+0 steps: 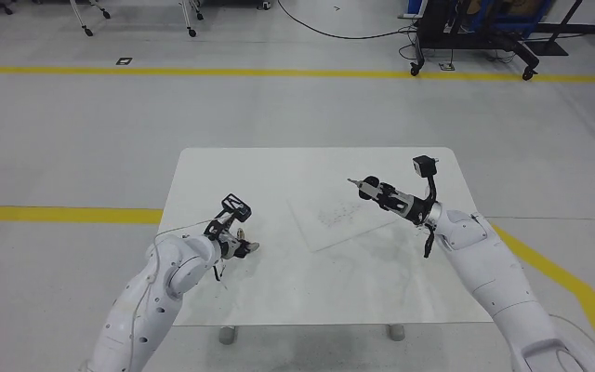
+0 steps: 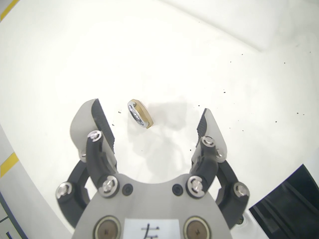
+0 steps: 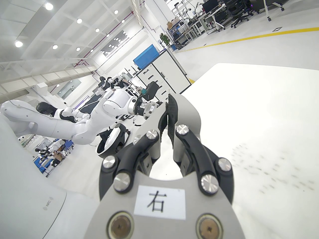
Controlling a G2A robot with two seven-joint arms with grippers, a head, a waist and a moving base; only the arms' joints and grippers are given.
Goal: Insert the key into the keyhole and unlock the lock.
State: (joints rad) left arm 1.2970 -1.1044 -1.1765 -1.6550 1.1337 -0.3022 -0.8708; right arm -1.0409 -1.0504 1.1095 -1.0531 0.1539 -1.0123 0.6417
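A small brass padlock (image 2: pixel 140 113) with a chrome shackle lies on the white table (image 1: pixel 307 298), near its front left part. My left gripper (image 2: pixel 150 108) hangs just above it, open, with the padlock between and slightly ahead of the ribbed pads (image 2: pixel 102 123), nearer one of them. In the top view the left gripper (image 1: pixel 244 245) sits low over that spot. My right gripper (image 1: pixel 364 185) is raised over the table's right half, turned toward the left arm, and shut on a thin silvery key (image 1: pixel 352 181) that sticks out past its tips. In the right wrist view its pads (image 3: pixel 172 115) are pressed together.
A white sheet (image 1: pixel 339 219) with faint grey marks lies in the middle of the table, between the two arms. The table's left edge is the one nearest the left gripper. Bare tabletop stretches behind and ahead of the sheet.
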